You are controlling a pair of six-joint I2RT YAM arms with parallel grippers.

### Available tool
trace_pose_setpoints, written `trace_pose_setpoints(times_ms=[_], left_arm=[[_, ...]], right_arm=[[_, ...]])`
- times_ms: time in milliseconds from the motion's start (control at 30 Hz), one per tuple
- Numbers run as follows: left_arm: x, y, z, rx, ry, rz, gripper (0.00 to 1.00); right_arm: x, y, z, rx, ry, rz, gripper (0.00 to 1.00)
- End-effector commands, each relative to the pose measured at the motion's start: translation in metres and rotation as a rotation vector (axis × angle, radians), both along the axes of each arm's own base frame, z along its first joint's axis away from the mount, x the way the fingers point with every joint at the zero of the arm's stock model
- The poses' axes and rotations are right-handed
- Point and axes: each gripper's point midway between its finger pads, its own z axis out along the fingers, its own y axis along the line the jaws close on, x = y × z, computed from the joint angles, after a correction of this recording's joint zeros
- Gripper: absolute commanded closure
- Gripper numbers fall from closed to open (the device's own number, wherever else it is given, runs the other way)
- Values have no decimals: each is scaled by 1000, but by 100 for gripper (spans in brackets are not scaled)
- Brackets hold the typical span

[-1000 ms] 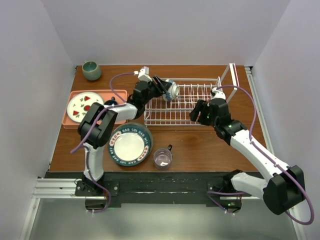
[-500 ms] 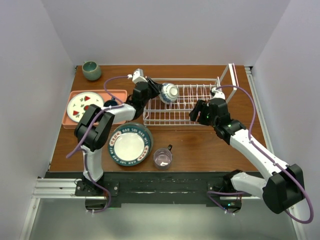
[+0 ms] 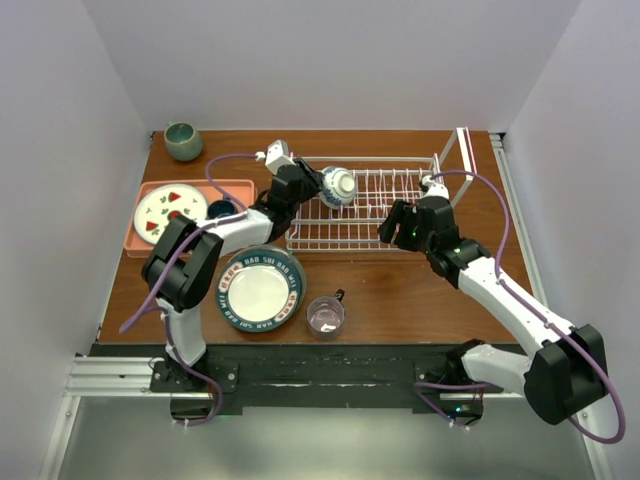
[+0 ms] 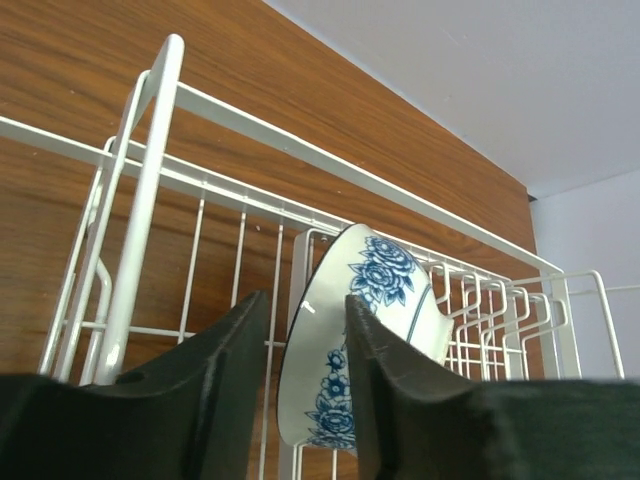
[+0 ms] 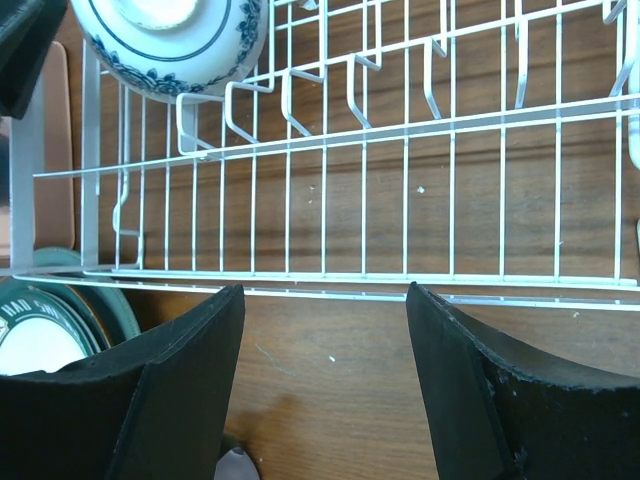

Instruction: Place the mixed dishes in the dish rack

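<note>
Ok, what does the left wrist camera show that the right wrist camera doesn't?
Only the left wrist view: the left hand's two fingers either side of the blue-and-white bowl at its rim, the bowl's flowered side, and the pale wall beyond. Only the right wrist view: the open right hand, the bowl's underside, the lettered teal-rimmed plate and a strip of the pink tray. Both: the bowl, the white wire rack and the wooden table.

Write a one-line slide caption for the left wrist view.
Left gripper brackets the rim of the blue-and-white bowl, which stands on edge in the white wire dish rack.
</note>
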Motion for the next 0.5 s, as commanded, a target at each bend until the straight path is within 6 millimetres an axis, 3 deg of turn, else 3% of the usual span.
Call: trace_pose_setpoints(times_ms=[0, 233, 467], left_arm=[[-6, 35, -5, 139, 23, 116, 52], [-14, 18, 39, 275, -79, 60, 37], [-23, -30, 56, 397, -116, -129, 28]], right_arm=[[9, -2, 3, 7, -33, -25, 30], [7, -4, 4, 1, -32, -31, 28], [7, -5, 5, -7, -24, -36, 24]])
